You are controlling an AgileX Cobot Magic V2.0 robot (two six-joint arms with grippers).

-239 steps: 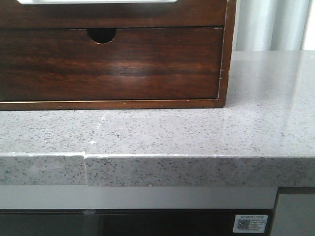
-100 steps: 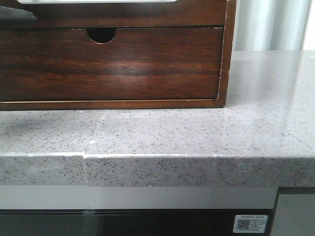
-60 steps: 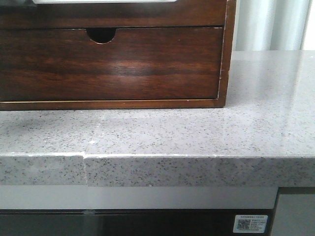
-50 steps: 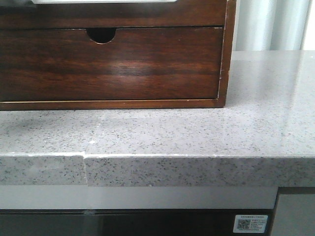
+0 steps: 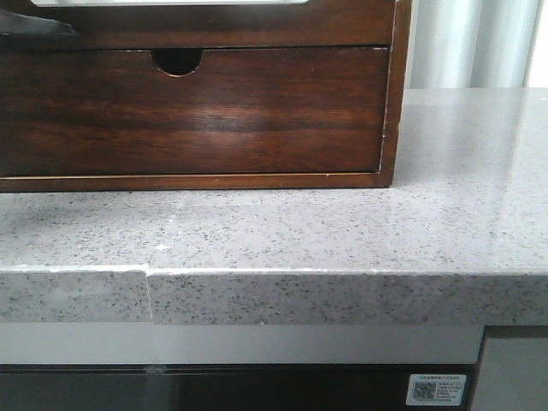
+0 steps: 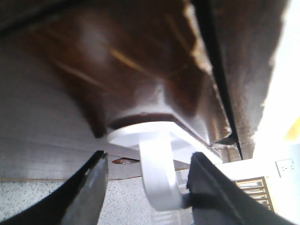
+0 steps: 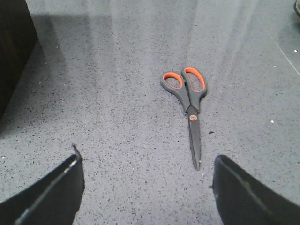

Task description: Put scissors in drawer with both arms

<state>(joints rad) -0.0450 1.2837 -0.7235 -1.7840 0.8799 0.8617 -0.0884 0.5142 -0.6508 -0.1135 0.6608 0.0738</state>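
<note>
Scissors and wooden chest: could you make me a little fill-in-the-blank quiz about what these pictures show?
1. The scissors lie flat on the speckled grey ___.
2. Their finger loops are lined in ___.
3. The blades are ___, not spread apart.
4. In the front view, the lower drawer has a half-round ___ cut into its top edge.

Missing words: countertop; orange; closed; notch
</note>
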